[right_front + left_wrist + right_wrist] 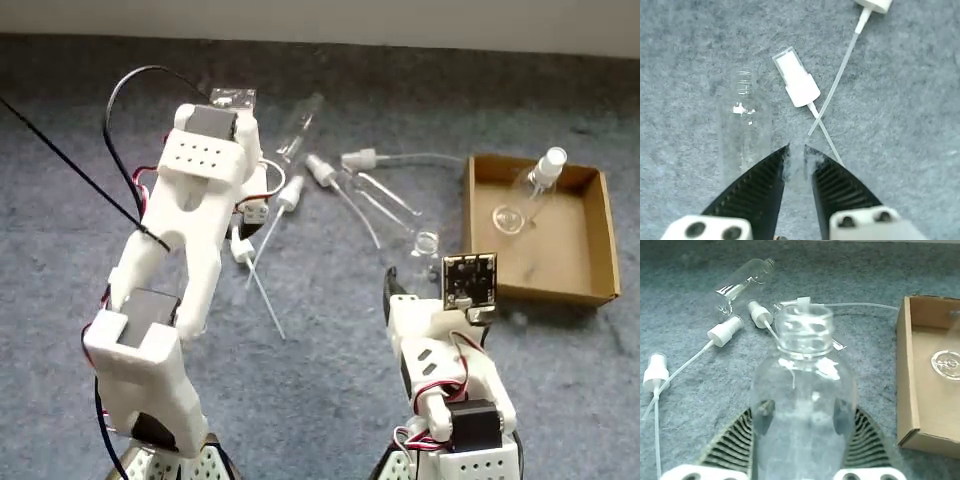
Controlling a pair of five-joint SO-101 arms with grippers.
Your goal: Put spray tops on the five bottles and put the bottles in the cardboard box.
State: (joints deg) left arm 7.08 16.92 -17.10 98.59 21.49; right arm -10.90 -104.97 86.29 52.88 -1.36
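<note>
High view: a capped bottle lies in the box. Loose tops and bare bottles lie on the tabletop, to the left of the box.

Left wrist view: the left end effector is narrowly parted and empty, beside a lying bottle.

Right wrist view: the right end effector grips an open bottle near the box.

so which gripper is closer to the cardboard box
Right. The right gripper, clamped on an uncapped bottle, sits just beside the cardboard box. The left gripper is well away on the other side, above a lying bottle and a loose spray top.
</note>
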